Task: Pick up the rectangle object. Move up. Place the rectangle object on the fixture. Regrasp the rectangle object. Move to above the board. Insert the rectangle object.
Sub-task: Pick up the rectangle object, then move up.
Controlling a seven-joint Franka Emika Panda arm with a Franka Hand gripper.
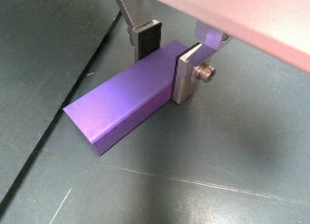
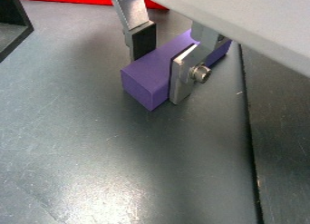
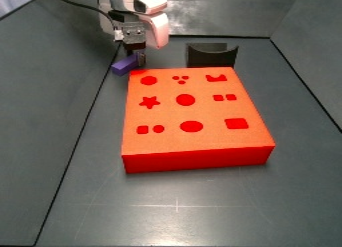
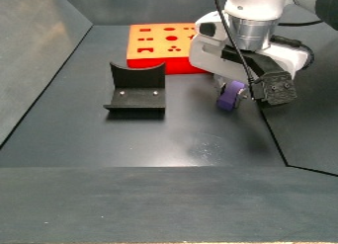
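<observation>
Grey floor: pincer (image 1: 169, 66) straddles rectangle object (image 1: 125, 105).

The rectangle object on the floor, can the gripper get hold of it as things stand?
Probably yes. The gripper is already down at the rectangle object, a finger on each long side, with the block between them in both wrist views; whether it is clamped is unclear.

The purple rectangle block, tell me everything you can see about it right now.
The rectangle object is a small lilac-purple elongated block with plain, smooth, slightly glossy faces and crisp edges. It lies flat on the dark grey floor, beside the red board and apart from the fixture. The claw straddles one end, its silver fingers on either side of the block; whether the pads actually press it cannot be told.
</observation>
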